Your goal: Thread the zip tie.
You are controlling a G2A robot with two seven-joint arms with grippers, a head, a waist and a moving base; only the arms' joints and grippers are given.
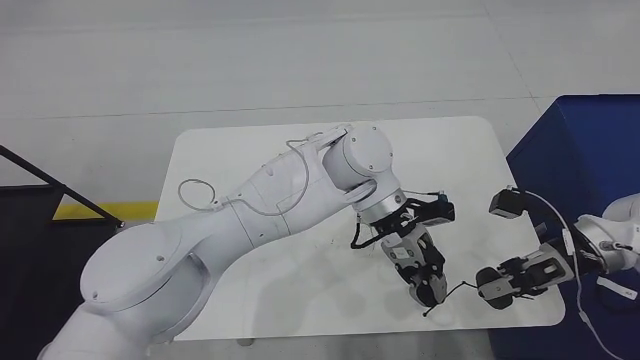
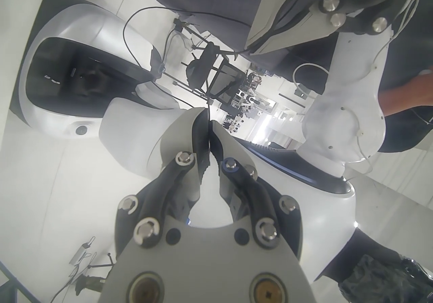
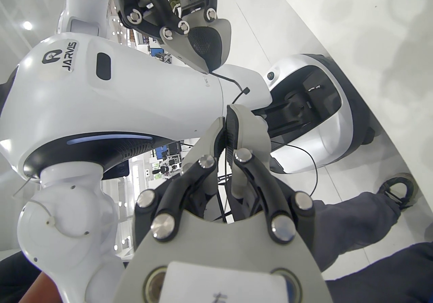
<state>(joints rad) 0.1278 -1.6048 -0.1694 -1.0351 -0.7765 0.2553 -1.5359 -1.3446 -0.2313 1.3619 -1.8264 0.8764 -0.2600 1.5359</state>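
While they hover above the bench's near edge, you see the left pincer and right pincer each clenched on the black zip tie spanning the gap between them.

Zip tie: what cannot be read

From above the zip tie is a hair-thin line between left gripper and right gripper, its head too small to make out; the right arm is cut by the picture's edge. In the right wrist view one strap end shows in the gap between the clamped fingers of the two grippers.
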